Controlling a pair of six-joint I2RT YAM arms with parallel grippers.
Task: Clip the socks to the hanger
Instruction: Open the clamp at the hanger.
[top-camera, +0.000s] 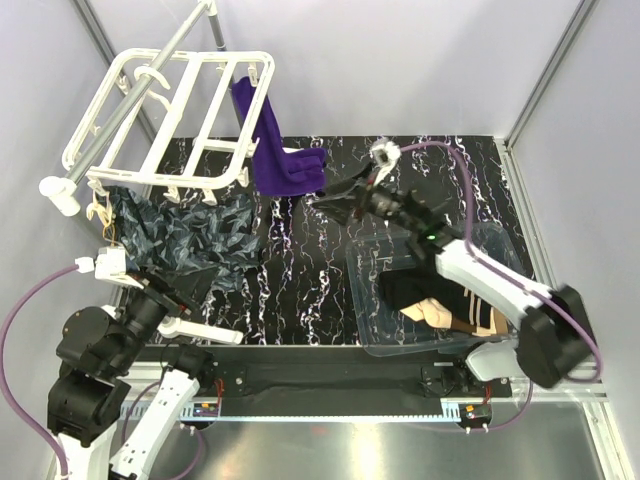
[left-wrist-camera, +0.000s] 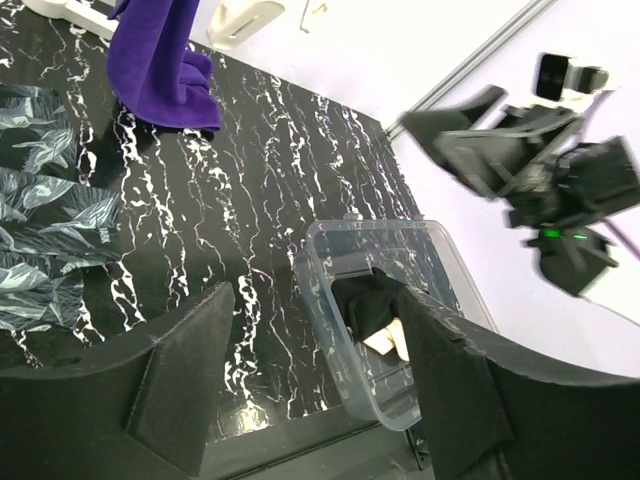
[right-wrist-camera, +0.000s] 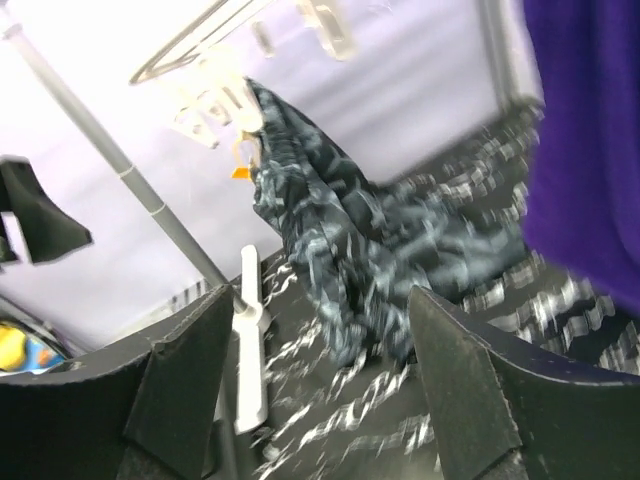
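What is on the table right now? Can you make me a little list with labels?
Frame: white hanger at the back left
Hanging: purple cloth on its right side, patterned cloth under its front edge
Socks: black sock and beige socks in the clear bin
Left arm: left gripper open, empty
Right arm: right gripper open, empty, near the purple cloth

The black, white-veined table (top-camera: 300, 270) I am bolted to carries three items. A clear plastic bin (top-camera: 356, 290) stands at 4 o'clock. A crumpled dark patterned cloth (top-camera: 190, 235) lies at 9 o'clock. The lower end of a purple cloth (top-camera: 285, 165) rests at 12 o'clock.
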